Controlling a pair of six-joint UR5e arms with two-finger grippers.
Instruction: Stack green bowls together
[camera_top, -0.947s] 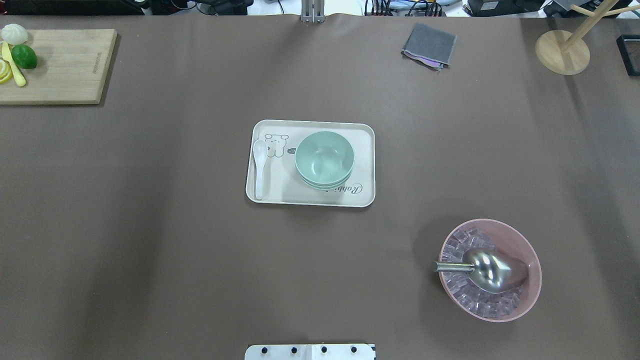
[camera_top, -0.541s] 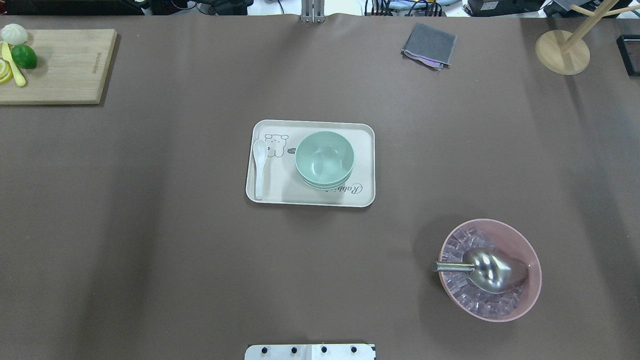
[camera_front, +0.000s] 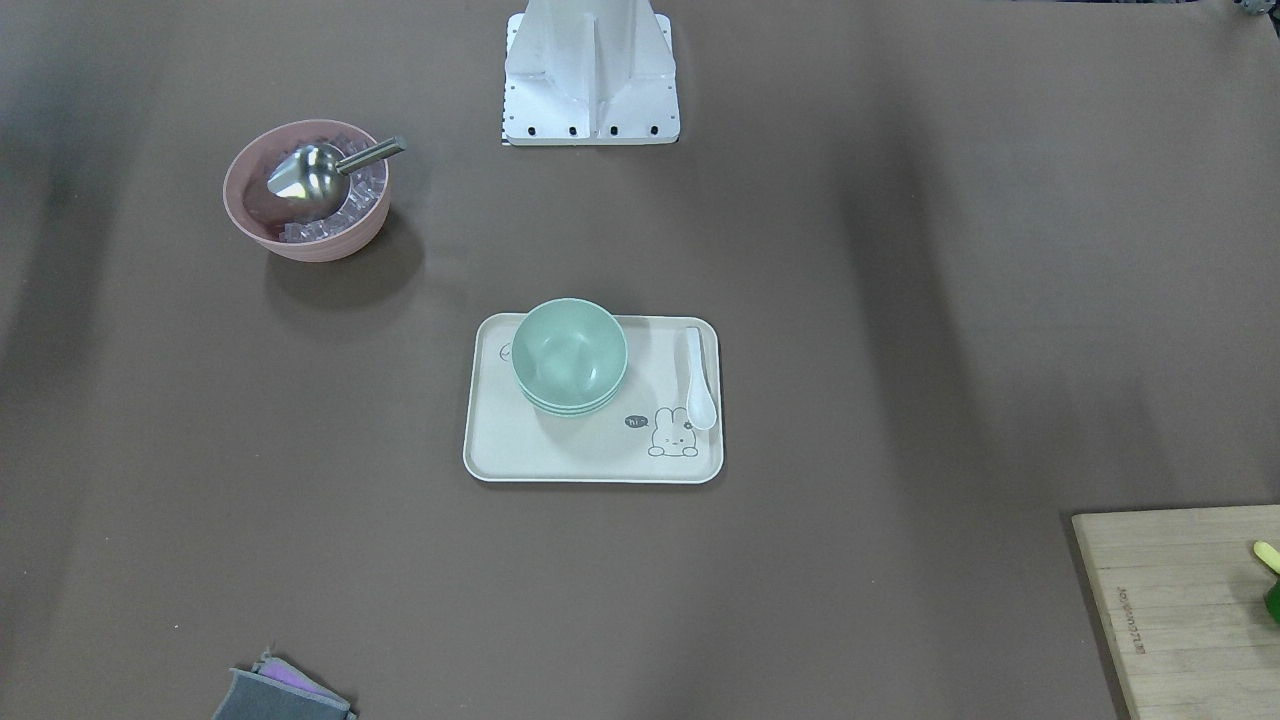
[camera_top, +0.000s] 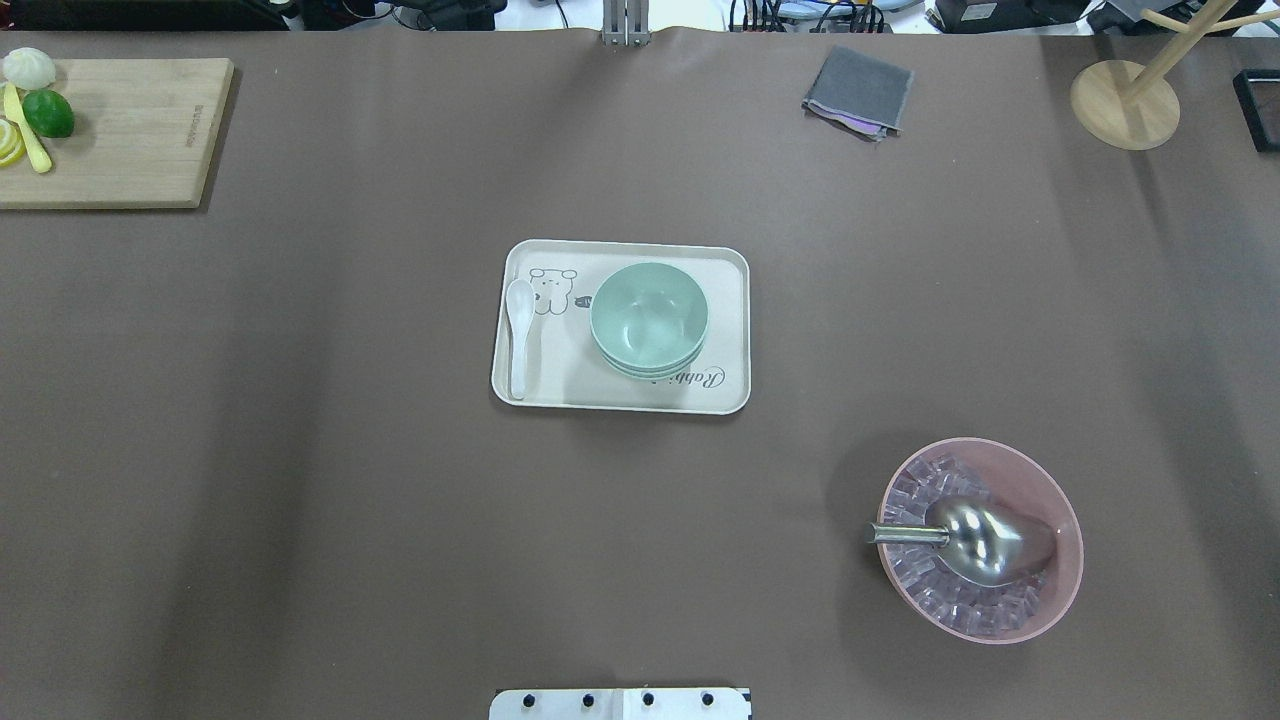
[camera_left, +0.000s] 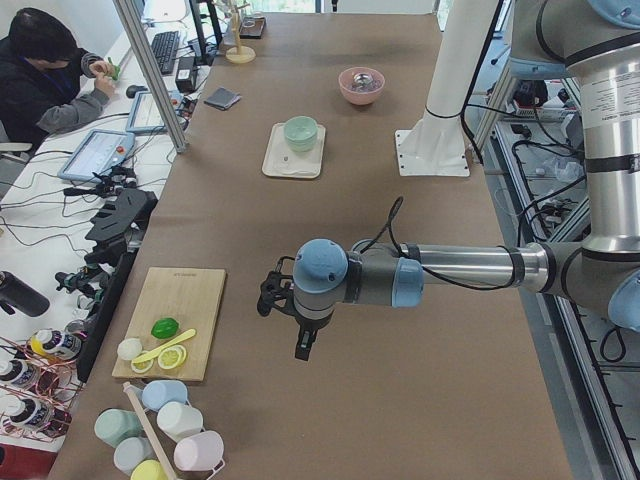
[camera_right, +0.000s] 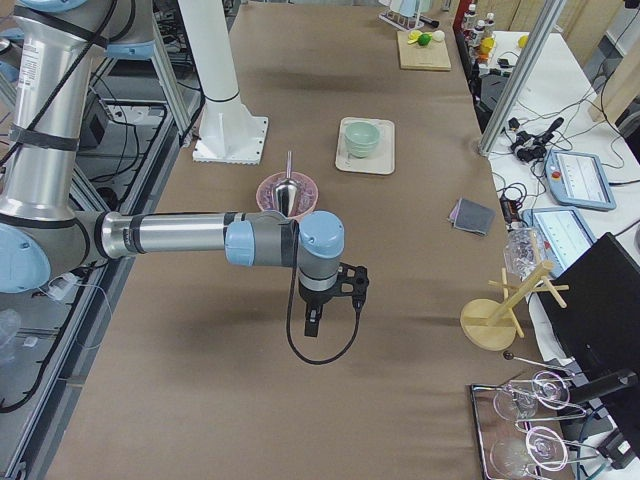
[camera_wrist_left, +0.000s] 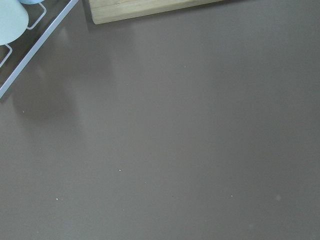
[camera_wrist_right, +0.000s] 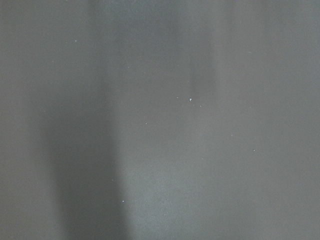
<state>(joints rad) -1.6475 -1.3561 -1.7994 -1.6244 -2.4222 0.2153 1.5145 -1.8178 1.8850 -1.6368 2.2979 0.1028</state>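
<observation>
The green bowls (camera_top: 649, 315) sit nested in one stack on the right half of the cream tray (camera_top: 620, 400) at the table's middle. The stack also shows in the front view (camera_front: 569, 350) and small in both side views (camera_left: 300, 130) (camera_right: 362, 135). My left gripper (camera_left: 302, 352) hangs over bare table near the cutting board, far from the tray. My right gripper (camera_right: 310, 330) hangs over bare table beyond the pink bowl. Both show only in the side views, so I cannot tell whether they are open or shut. The right wrist view shows only brown table; the left also shows the edge of the cutting board and part of the cup rack.
A white spoon (camera_top: 519, 335) lies on the tray's left side. A pink bowl (camera_top: 1040, 480) of ice cubes with a metal scoop (camera_top: 975, 540) stands front right. A cutting board (camera_top: 130, 130) with fruit lies far left, a grey cloth (camera_top: 858, 90) and wooden stand (camera_top: 1124, 105) far right.
</observation>
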